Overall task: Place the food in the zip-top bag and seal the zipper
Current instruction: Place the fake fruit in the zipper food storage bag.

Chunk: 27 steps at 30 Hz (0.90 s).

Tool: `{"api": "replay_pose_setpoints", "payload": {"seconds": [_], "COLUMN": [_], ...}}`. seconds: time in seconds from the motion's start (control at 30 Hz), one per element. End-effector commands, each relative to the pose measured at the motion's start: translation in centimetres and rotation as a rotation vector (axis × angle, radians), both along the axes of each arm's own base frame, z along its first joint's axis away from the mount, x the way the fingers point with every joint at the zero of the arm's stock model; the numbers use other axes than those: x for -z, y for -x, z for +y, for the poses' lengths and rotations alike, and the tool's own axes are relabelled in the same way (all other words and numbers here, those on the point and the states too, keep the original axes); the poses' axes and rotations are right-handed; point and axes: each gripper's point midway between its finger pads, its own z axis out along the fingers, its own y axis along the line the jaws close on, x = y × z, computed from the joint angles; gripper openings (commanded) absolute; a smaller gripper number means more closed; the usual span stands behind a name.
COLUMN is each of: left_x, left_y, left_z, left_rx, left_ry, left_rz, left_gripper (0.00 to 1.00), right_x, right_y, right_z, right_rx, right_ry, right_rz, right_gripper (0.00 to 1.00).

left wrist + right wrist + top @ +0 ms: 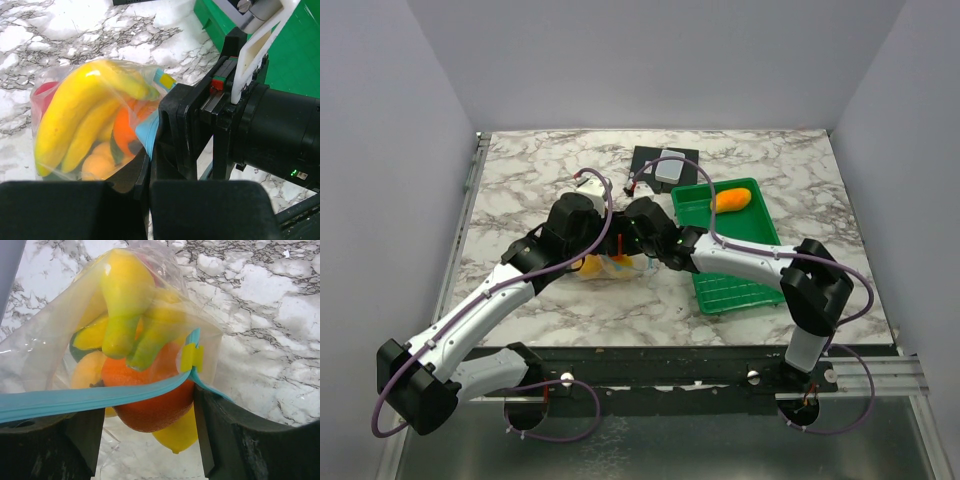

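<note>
Left of centre in top view: left gripper clenched on clear soft plastic zip-top bag, film pinched in the finger seam at bottom of left wrist frame. Resting on white marbled table, packed with yellow toy banana bunch, orange round toy fruit and red toy fruit at the left edge. Thin light-blue zipper strip with yellow slider draped across right gripper; jaws spread, straddling bag mouth. Far right: green plastic tray holding elongated orange toy food, apart from bag.
</note>
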Motion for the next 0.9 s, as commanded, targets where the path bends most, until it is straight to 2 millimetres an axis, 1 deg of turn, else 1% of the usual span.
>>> {"api": "replay_pose_setpoints", "payload": {"seconds": [0.0,0.07,0.13,0.23,0.33,0.5,0.67,0.87], "left_x": [-1.0,-1.0,-1.0,-1.0,-0.9,-0.9,-0.9,-1.0], "left_y": [0.2,0.1,0.0,0.0,0.0,-0.1,-0.1,0.0], "left_z": [-0.7,-0.7,-0.6,-0.5,-0.5,-0.4,-0.4,-0.4], "left_rx": [0.032,0.026,0.02,0.016,0.012,0.008,0.007,0.007], "left_ry": [0.038,0.035,0.031,0.029,0.028,0.027,0.028,0.029], "left_rz": [-0.026,-0.027,-0.028,-0.029,-0.029,-0.029,-0.031,-0.03], "left_gripper": [0.0,0.0,0.0,0.0,0.0,0.0,0.0,0.0], "right_x": [-1.3,-2.3,-3.2,-4.6,-5.7,-6.9,-8.1,-9.3], "right_y": [-0.7,-0.6,-0.4,0.0,0.4,0.9,1.3,1.9], "right_z": [-0.1,-0.4,-0.5,-0.8,-1.8,-3.7,-6.9,-10.1], "right_rx": [0.038,0.038,0.027,0.015,0.015,0.038,0.114,0.181], "right_ry": [-0.008,-0.019,-0.031,-0.044,-0.04,-0.014,0.02,0.043], "right_rz": [-0.044,-0.061,-0.074,-0.087,-0.104,-0.125,-0.155,-0.186], "right_gripper": [0.61,0.7,0.77,0.83,0.87,0.9,0.91,0.91]}}
